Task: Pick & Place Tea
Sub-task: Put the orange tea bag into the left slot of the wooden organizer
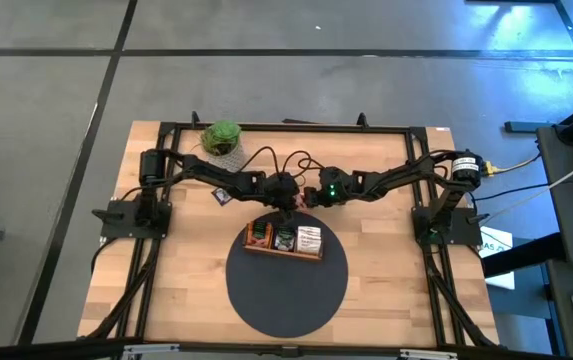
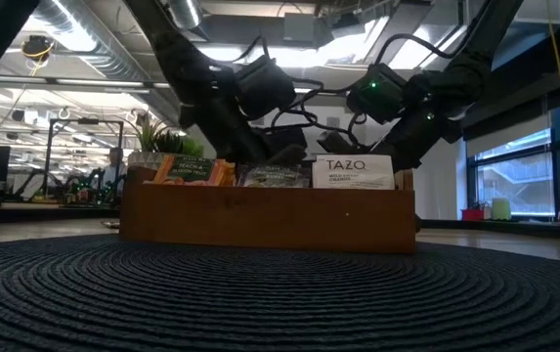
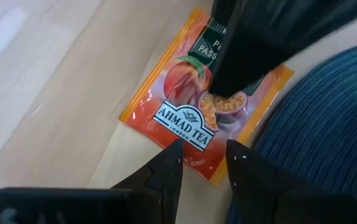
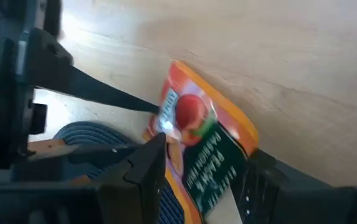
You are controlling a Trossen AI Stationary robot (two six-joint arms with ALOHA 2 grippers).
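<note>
An orange Ahmad Tea packet (image 3: 178, 93) lies on the wood at the far rim of the round dark mat (image 1: 286, 285), just beyond the brown tray (image 1: 284, 239). Both grippers meet over it at the table's middle. My left gripper (image 3: 204, 163) is open, its fingertips standing at the packet's edge by the white label. My right gripper (image 4: 206, 177) is open over the packet's dark green end (image 4: 212, 165). The tray holds orange, dark and white TAZO packets (image 2: 353, 172) standing upright in its three parts. My left gripper comes slanting down from the table's left. One thin fingertip (image 4: 156, 112) meets the packet's orange end (image 4: 169, 102); whether the other touches cannot be told. My right gripper comes slanting down from the right. One finger (image 3: 240, 68) lies on the packet's printed face (image 3: 212, 109), the other finger (image 4: 262, 183) stands at the side edge of the green end. The packet rests on the wood, one corner at the mat.
A small green potted plant (image 1: 223, 140) stands at the table's far left. One dark packet (image 1: 221, 195) lies on the wood under the left arm. Cables loop behind the grippers. The mat in front of the tray is bare.
</note>
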